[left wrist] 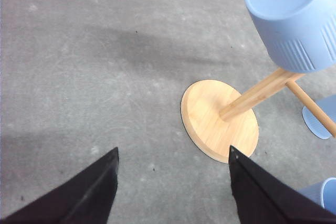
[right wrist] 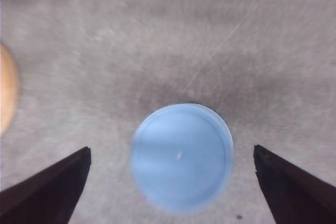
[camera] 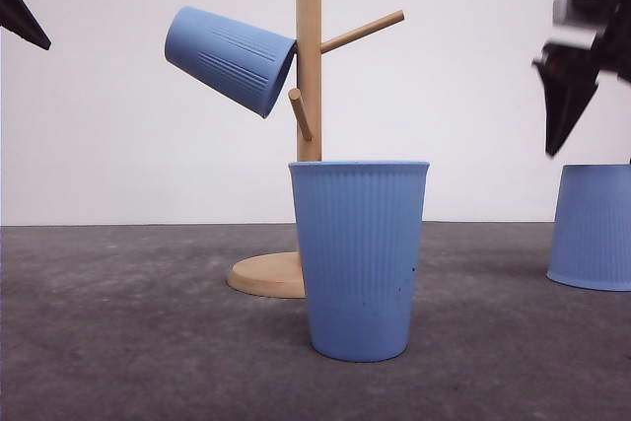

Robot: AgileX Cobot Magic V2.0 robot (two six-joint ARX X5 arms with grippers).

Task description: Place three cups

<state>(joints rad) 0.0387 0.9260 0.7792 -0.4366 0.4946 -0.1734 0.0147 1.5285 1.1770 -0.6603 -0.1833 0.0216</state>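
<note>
One light-blue ribbed cup (camera: pixel 229 58) hangs tilted, mouth first, on a left peg of the wooden rack (camera: pixel 309 66); the left wrist view shows this cup (left wrist: pixel 294 17) base-on. A second cup (camera: pixel 360 258) stands upright in front of the rack. A third cup (camera: pixel 592 227) sits upside down at the right. My right gripper (camera: pixel 570 105) hovers above it, open, and the cup's flat base (right wrist: pixel 181 156) lies between the spread fingers (right wrist: pixel 50 192). My left gripper (left wrist: pixel 173 182) is open and holds nothing, up high at the left (camera: pixel 20 12).
The rack's round wooden base (left wrist: pixel 219 120) rests on the dark grey table (camera: pixel 128 322), behind the upright cup. Two bare pegs (camera: pixel 363 31) stick out to the right and the front. A white wall stands behind the table.
</note>
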